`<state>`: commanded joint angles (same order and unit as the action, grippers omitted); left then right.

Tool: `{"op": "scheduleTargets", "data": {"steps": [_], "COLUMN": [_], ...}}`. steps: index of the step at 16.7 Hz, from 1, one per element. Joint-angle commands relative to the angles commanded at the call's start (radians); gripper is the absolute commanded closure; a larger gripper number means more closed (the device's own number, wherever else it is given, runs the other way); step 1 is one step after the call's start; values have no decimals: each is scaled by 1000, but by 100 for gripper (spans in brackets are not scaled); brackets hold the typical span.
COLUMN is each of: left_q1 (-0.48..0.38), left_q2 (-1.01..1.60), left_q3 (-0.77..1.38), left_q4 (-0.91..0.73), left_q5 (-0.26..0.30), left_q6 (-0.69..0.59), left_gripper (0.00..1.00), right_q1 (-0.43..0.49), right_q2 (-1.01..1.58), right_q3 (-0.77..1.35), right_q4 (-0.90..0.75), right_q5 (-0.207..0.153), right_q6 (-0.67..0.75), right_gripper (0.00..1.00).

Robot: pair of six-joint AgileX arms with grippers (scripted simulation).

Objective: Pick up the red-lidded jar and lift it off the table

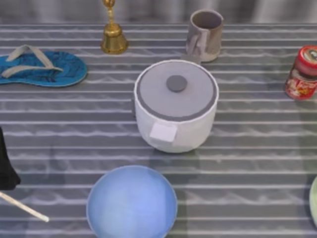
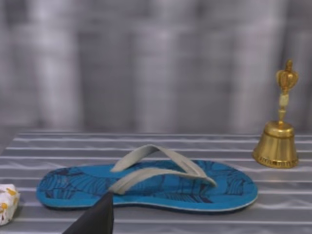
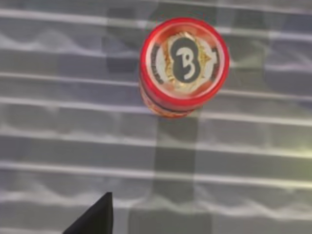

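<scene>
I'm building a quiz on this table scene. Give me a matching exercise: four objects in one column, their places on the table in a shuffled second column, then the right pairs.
Objects:
1. red-lidded jar
2. blue flip-flop
3. white lidded pot
4. blue bowl

Places on the table, as the top view shows them:
A. near edge, left of centre
B. right edge, toward the back
C. centre
D. left side, toward the back

Pairs: 1-B, 2-D, 3-C, 4-A
</scene>
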<state>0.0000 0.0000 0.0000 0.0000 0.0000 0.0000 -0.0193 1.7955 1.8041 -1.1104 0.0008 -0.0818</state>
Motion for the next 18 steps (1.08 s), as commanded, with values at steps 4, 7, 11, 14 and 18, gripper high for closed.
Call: {"op": "scheduleTargets", "data": {"steps": [4, 7, 11, 14, 18], "left_q1": [0, 0, 0, 0, 0], "left_q2": [0, 0, 0, 0, 0], "left_q3": [0, 0, 0, 0, 0], "left_q4": [0, 0, 0, 0, 0], "left_q5": [0, 0, 0, 0, 0], "left_q6": [0, 0, 0, 0, 0], "left_gripper": [0, 0, 0, 0, 0], "right_q1": [10, 17, 22, 23, 17], "right_q2": [379, 597, 775, 808, 809], "right_q3": [377, 601, 785, 818, 816], "right_q4": [-202, -308, -383, -394, -392], "right_q5": [-7, -11, -11, -11, -10], "right_q6": [-32, -54, -75, -78, -77], "right_gripper": [0, 0, 0, 0, 0]}}
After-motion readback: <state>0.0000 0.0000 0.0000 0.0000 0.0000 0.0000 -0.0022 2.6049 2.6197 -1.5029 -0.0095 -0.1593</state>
